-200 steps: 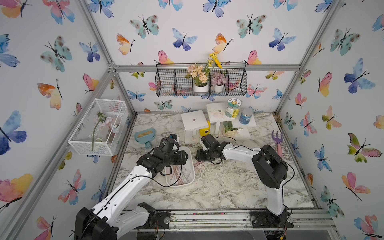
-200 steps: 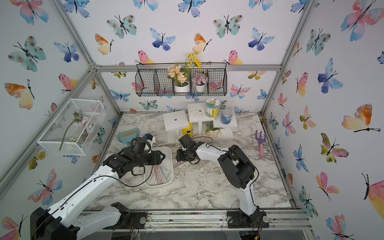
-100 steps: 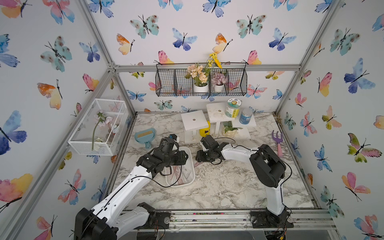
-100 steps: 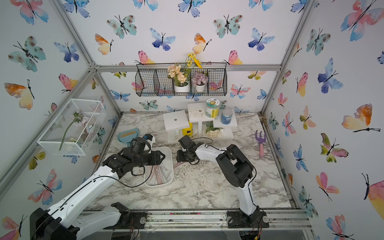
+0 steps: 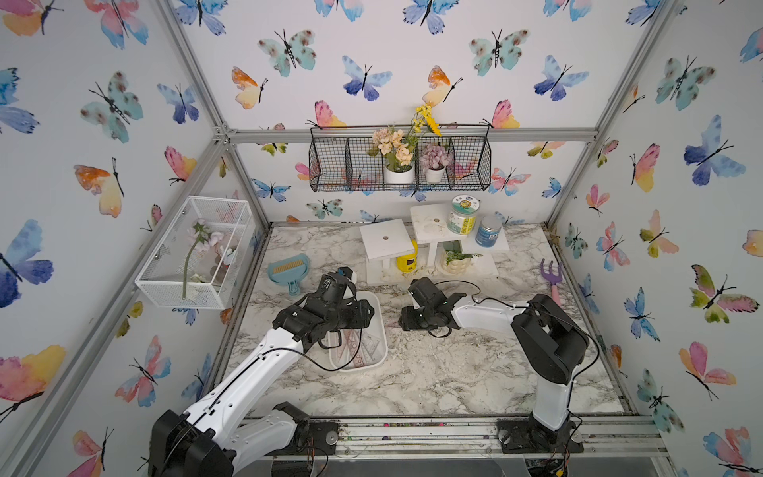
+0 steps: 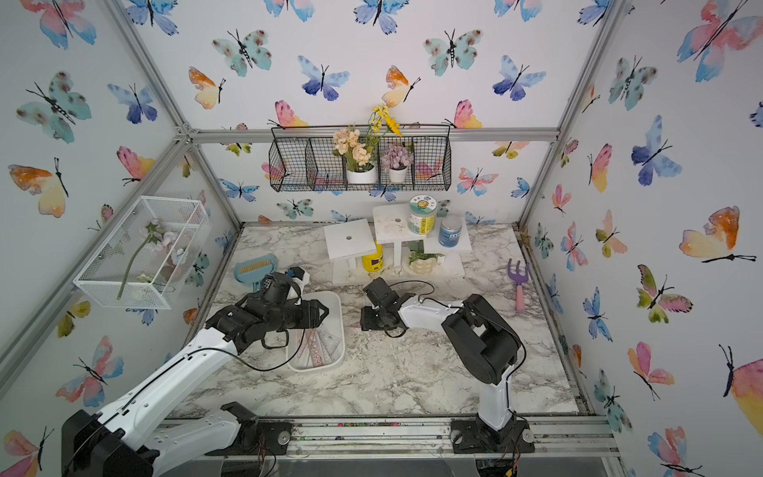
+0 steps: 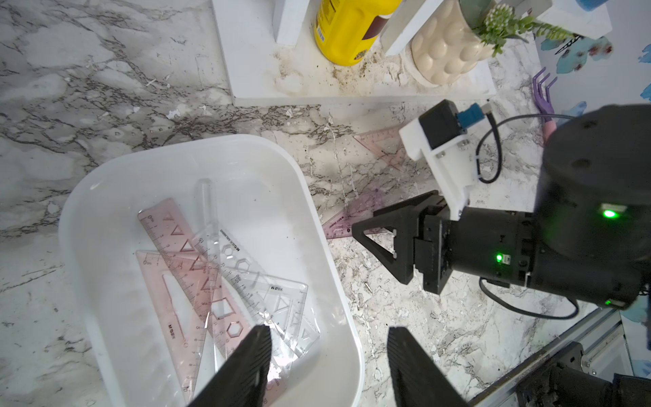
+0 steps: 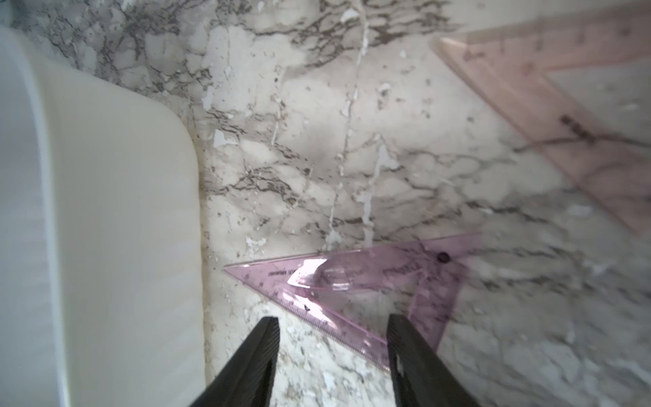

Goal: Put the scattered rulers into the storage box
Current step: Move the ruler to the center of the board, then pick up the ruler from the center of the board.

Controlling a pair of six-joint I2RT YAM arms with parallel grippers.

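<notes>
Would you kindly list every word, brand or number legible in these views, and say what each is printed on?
"0cm": scale corner of the pink set square in the storage box.
"M&G", as far as I can tell: that set square and the clear set square.
Unreadable: blurred print on the purple set square; labels on the yellow bottle, green-lidded jar and blue jar, too small.

**Top views:** the left arm (image 5: 264, 363) covers much of the storage box (image 5: 359, 369). Scale marks on the rulers (image 5: 363, 349) inside it are too small to read.

**Right wrist view:** the storage box (image 8: 105, 211) and the pale pink set square (image 8: 563, 116) are blurred and cropped by the frame edge.
</notes>
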